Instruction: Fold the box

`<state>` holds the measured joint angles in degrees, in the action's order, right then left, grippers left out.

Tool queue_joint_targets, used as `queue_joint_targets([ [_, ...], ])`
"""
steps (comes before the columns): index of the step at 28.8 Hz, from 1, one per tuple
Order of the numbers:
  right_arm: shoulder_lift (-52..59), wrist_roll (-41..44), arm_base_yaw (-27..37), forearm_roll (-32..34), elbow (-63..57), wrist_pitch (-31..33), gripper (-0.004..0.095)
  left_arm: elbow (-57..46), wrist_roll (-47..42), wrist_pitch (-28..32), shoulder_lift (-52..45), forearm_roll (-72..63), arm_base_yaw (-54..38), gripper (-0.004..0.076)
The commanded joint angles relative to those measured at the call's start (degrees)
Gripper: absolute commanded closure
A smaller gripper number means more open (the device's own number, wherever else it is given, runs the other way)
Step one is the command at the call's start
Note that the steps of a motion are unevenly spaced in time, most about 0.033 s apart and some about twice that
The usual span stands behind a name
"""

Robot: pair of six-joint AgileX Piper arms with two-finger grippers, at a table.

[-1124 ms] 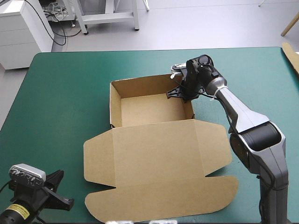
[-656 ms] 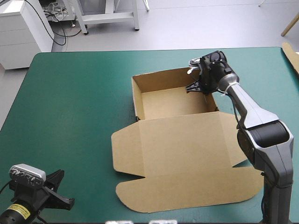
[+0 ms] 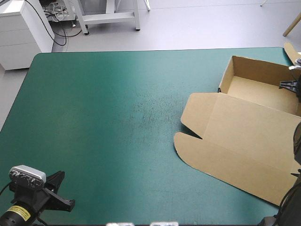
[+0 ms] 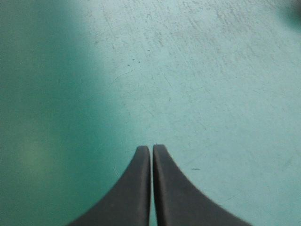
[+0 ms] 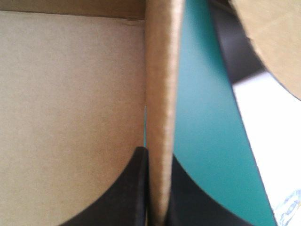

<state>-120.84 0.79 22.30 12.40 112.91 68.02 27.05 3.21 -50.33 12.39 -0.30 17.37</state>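
The box (image 3: 244,136) is sitting at the right side of the high view, running off the frame's right edge. Its open tray (image 3: 254,77) is standing in the upper right with walls raised, and its lid (image 3: 235,141) is lying flat on the teal-green cover (image 3: 103,117), stretching toward the lower right. The right gripper (image 3: 287,85) is reaching in at the frame's right edge. In its wrist view its black fingers (image 5: 134,193) are pinching the tray's upright wall (image 5: 162,70) from both sides, all but closed on the board. The left gripper (image 3: 61,200) is hovering in the lower left corner, well apart from the box. It is clenched over bare cover, grasping nothing. A strip of other brown board (image 3: 292,51) is showing at the upper right edge.
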Motion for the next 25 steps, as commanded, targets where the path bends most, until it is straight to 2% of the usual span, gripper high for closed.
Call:
queue_joint_targets([
  [1, 3.45, -1.62, 5.42, 2.12, 1.41, -1.49, 0.0930, 1.30, -0.55, 4.29, 0.68, -0.69, -0.01, 0.0731],
  [7, 3.45, -3.13, 10.13, -4.95, 1.41, -1.30, 0.0927, 1.30, -0.55, 4.29, 0.68, -0.69, -0.01, 0.0731],
  [11, 3.45, -5.49, 10.83, -5.66, 1.41, -1.00, 0.0875, 1.30, -0.55, 4.29, 0.68, -0.69, -0.01, 0.0731],
  [14, 3.45, -8.18, 10.83, -6.91, 1.41, -1.00, 0.0741, 1.30, -0.55, 4.29, 0.68, -0.69, -0.01, 0.0731],
  [19, 3.84, -8.32, 10.83, -10.11, 1.41, -1.00, 0.0386, 1.30, -0.55, 4.29, 0.68, -0.69, -0.01, 0.0731],
  [21, 4.62, -8.22, 10.72, -10.47, 1.41, -1.00, 0.0328, 1.30, -0.55, 4.29, 0.68, -0.69, -0.01, 0.0731],
  [25, 8.62, -8.06, 10.71, -10.35, 1.50, -1.00, 0.0326, 1.30, -0.55, 4.29, 0.68, -0.69, -0.01, 0.0731],
])
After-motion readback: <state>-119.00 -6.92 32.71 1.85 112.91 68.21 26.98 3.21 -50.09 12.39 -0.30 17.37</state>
